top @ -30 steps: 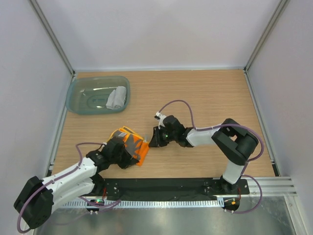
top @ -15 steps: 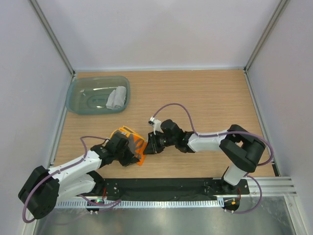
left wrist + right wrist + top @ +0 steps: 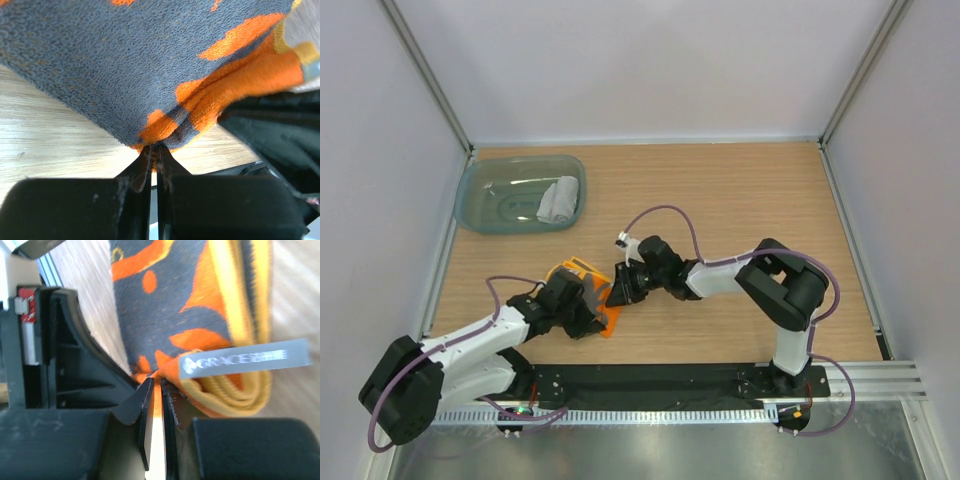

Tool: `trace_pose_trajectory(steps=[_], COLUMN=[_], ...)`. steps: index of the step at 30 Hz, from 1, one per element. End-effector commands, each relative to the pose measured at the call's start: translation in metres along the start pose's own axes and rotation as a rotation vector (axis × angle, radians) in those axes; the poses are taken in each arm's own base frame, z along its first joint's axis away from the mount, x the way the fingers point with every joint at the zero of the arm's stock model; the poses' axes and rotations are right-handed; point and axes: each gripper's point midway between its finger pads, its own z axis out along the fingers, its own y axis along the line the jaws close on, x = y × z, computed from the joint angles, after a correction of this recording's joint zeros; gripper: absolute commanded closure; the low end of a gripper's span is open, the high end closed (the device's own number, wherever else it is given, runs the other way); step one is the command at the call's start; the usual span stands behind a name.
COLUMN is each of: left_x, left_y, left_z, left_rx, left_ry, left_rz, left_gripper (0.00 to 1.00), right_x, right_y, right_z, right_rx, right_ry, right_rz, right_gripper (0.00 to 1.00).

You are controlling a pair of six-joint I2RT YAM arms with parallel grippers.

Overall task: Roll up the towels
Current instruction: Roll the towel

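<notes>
The orange towel [image 3: 578, 272] is lying at 7 o'clock on the table [image 3: 740, 200]. It is looking soft, light and floppy. The left gripper [image 3: 155, 152] is pinching its 5 o'clock edge, squeezed tight. The right gripper [image 3: 156, 387] is nipping its 3 o'clock edge, almost closed. The edges are looking like the best place to hold it. The grey towel [image 3: 558, 200] is sitting in the tub [image 3: 520, 158] at 10 o'clock.

Overhead view: even, bright light, soft shadows, glints on the teal tub [image 3: 485, 215]. Wrist views: orange towel [image 3: 100, 65] weave sharp, edges blurred.
</notes>
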Motion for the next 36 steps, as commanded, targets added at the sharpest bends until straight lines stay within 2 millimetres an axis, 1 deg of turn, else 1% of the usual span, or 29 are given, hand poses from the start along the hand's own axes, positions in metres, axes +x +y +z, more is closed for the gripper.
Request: trace_pose_trajectory(steps=[1, 3, 9, 12, 15, 16, 17, 18, 20, 21, 22, 23, 24, 26, 27, 28, 30, 31, 32, 34, 35, 36], left_x=[-0.004, -0.004, -0.004, -0.004, -0.008, -0.009, -0.016, -0.016, -0.023, -0.024, -0.023, -0.025, -0.030, -0.034, -0.044, -0.046, -0.050, -0.054, -0.049, -0.049, -0.041, -0.039], left_y=[0.011, 0.010, 0.009, 0.005, -0.002, 0.000, -0.006, -0.001, -0.002, -0.008, -0.005, -0.007, -0.007, -0.008, -0.007, -0.008, -0.015, -0.025, -0.031, -0.047, -0.058, -0.066], left_z=[0.003, 0.003, 0.003, 0.001, -0.005, -0.008, -0.013, -0.017, -0.024, -0.030, -0.034, -0.038, -0.045, -0.055, -0.065, -0.070, -0.077, -0.083, -0.084, -0.081, -0.082, -0.073], left_rx=[-0.054, -0.055, -0.056, -0.052, -0.045, -0.064, -0.060, -0.095, -0.118, -0.109, -0.131, -0.129, -0.149, -0.159, -0.191, -0.201, -0.192, -0.176, -0.162, -0.145, -0.126, -0.127], left_ry=[-0.014, -0.013, -0.007, -0.003, -0.015, -0.018, -0.049, -0.049, -0.079, -0.081, -0.073, -0.085, -0.114, -0.153, -0.211, -0.230, -0.264, -0.291, -0.293, -0.320, -0.316, -0.311], left_rz=[0.029, 0.031, 0.038, 0.049, 0.095, 0.109, 0.138, 0.157, 0.184, 0.207, 0.215, 0.228, 0.244, 0.271, 0.296, 0.322, 0.382, 0.419, 0.467, 0.536, 0.593, 0.621], left_gripper=[1.00, 1.00, 1.00, 1.00, 0.99, 0.96, 0.90, 0.88, 0.82, 0.81, 0.80, 0.79, 0.78, 0.76, 0.76, 0.76, 0.77, 0.77, 0.77, 0.76, 0.74, 0.73], right_x=[-0.027, -0.027, -0.026, -0.021, -0.018, -0.017, -0.015, -0.014, -0.013, -0.015, -0.009, -0.008, -0.009, -0.008, -0.008, -0.007, -0.006, -0.007, -0.007, -0.007, -0.005, -0.004], right_y=[0.004, -0.007, -0.028, -0.036, -0.040, -0.042, -0.044, -0.045, -0.051, -0.052, -0.060, -0.063, -0.063, -0.067, -0.068, -0.068, -0.069, -0.070, -0.070, -0.069, -0.071, -0.072], right_z=[0.002, 0.001, 0.002, 0.003, 0.004, 0.005, 0.006, 0.006, 0.006, 0.006, 0.008, 0.009, 0.010, 0.013, 0.013, 0.013, 0.014, 0.014, 0.014, 0.014, 0.014, 0.015], right_rx=[-0.057, -0.054, -0.023, -0.010, 0.002, 0.009, 0.014, 0.016, 0.044, 0.054, 0.083, 0.096, 0.096, 0.104, 0.107, 0.110, 0.115, 0.115, 0.115, 0.114, 0.117, 0.120], right_ry=[-0.072, -0.076, -0.076, -0.069, -0.063, -0.061, -0.057, -0.056, -0.054, -0.052, -0.027, -0.025, -0.022, -0.015, -0.013, -0.013, -0.011, -0.013, -0.011, -0.012, -0.008, -0.005], right_rz=[-0.009, 0.021, 0.058, 0.074, 0.083, 0.088, 0.092, 0.094, 0.100, 0.089, 0.103, 0.107, 0.109, 0.113, 0.114, 0.114, 0.116, 0.113, 0.115, 0.114, 0.116, 0.117], right_gripper=[0.82, 0.82, 0.83, 0.83, 0.83, 0.84, 0.84, 0.84, 0.84, 0.84, 0.84, 0.84, 0.85, 0.84, 0.84, 0.84, 0.84, 0.85, 0.84, 0.84, 0.84, 0.85])
